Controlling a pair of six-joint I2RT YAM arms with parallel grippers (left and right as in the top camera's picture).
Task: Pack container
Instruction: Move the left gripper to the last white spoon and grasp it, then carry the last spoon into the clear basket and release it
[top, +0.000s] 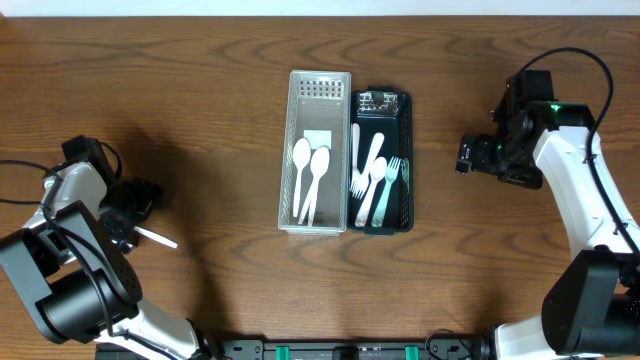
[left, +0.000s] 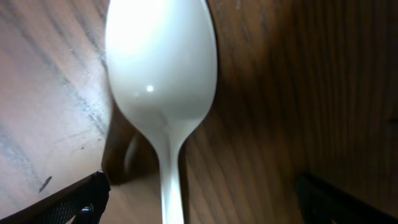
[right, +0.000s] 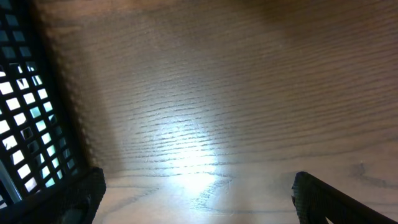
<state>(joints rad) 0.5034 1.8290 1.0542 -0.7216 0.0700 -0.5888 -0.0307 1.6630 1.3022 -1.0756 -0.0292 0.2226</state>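
A white plastic spoon lies on the wood table between the wide-apart fingers of my left gripper, bowl pointing away; the fingers do not touch it. From overhead, the left gripper is at the far left, with the spoon's handle sticking out beside it. The white container holds two white spoons. The black container beside it holds white forks, spoons and a knife. My right gripper is open and empty, just right of the black container.
The two containers stand side by side in the middle of the table. Bare wood shows under the right gripper. Cables run along both arms at the table's left and right edges.
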